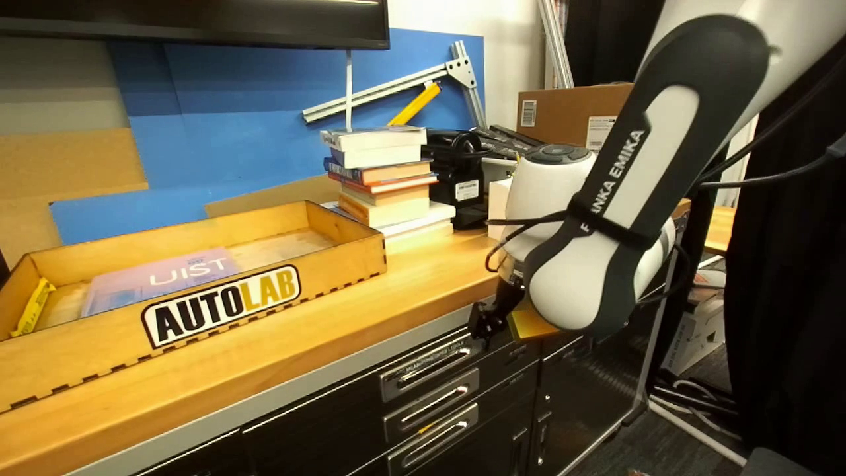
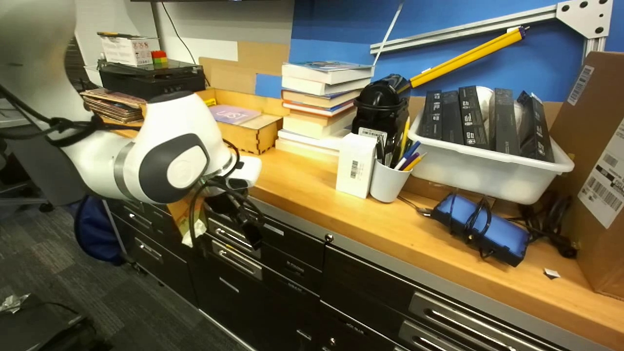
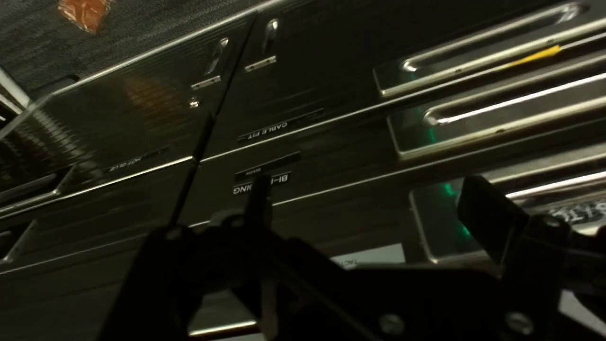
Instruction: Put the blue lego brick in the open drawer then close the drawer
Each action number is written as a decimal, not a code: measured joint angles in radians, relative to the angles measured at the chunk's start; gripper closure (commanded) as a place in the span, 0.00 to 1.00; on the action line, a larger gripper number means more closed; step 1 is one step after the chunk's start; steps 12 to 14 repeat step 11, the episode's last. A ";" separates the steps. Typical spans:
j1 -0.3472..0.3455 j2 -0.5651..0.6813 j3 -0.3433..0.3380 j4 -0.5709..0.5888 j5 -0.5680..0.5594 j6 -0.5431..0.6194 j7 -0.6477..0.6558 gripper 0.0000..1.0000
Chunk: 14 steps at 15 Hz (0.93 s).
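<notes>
Wrist view: drawers (image 3: pixel 352 215) beyond gripper (image 3: pixel 371 196)

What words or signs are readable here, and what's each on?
"AUTOLAB": wooden tray's front.
"UIST": purple booklet inside the tray.
"F…ANKA EMIKA": robot arm, partly covered.
"CABLE FIT": cabinet label.
"HOT GLUE": second cabinet label.
"BI-…ING": third label, middle hidden.
"TAC…": white label, rest hidden.
Too small or blurred: book spines, box labels, handle lettering, other cabinet labels.
</notes>
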 measured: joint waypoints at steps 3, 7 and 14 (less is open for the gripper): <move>0.002 -0.164 -0.010 -0.010 -0.050 -0.232 -0.141 0.00; -0.186 -0.365 0.192 0.002 -0.034 -0.562 -0.363 0.00; -0.260 -0.520 0.320 0.084 0.128 -0.851 -0.609 0.00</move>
